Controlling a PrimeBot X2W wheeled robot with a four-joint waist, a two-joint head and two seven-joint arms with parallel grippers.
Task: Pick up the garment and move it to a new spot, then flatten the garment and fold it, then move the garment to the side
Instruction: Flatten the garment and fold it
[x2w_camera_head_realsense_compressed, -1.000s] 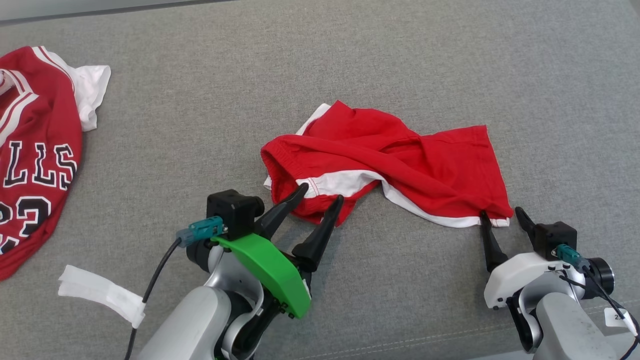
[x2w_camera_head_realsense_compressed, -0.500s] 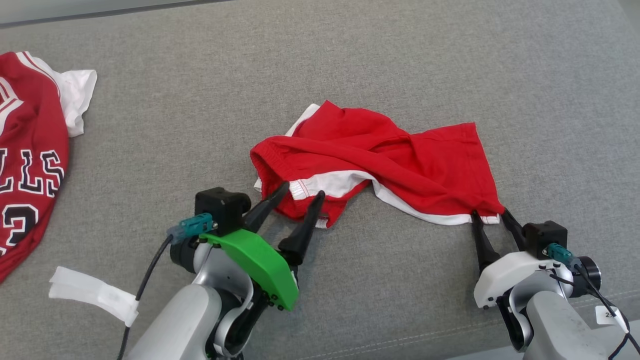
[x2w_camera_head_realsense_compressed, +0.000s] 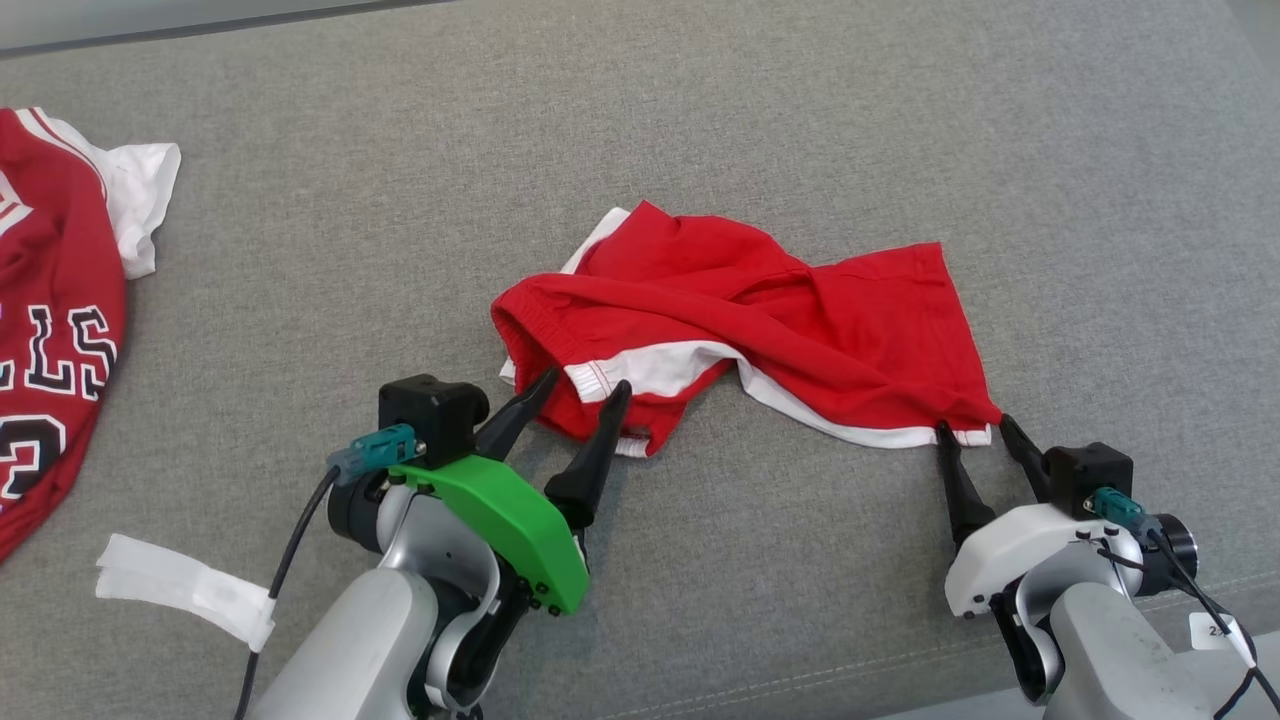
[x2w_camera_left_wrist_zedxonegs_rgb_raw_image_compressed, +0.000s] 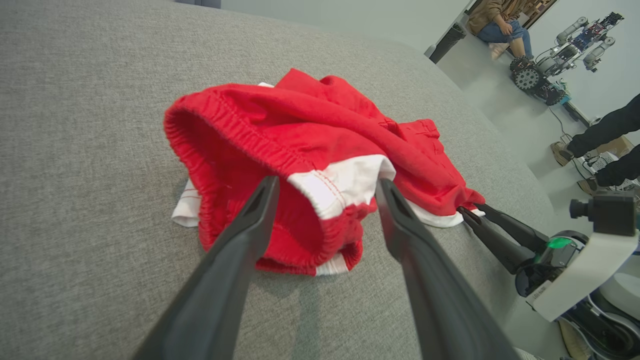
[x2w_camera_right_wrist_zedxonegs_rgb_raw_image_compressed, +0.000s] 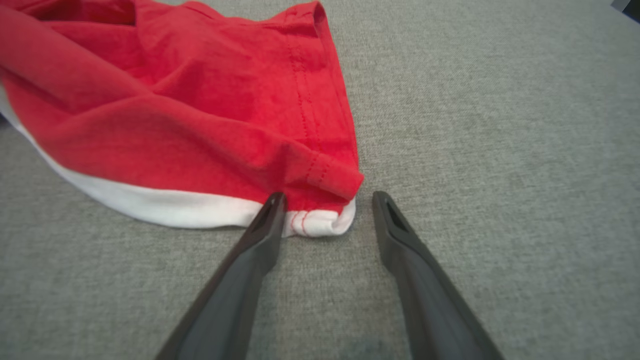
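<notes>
Red shorts (x2w_camera_head_realsense_compressed: 760, 320) w/ white trim

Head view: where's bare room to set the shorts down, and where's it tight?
Free: the grey surface beyond the shorts to its far edge; right of the shorts' hem; the band between jersey and shorts. Crowded: the near side, where left gripper and right gripper sit open at the shorts, and by the white strip near the jersey.

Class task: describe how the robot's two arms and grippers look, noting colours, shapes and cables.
Both have two long, black, tapering fingers, a black camera block and a teal plug with black cable. The left gripper has a curved green cover; the right gripper a white housing. Forearms are silver-grey.
</notes>
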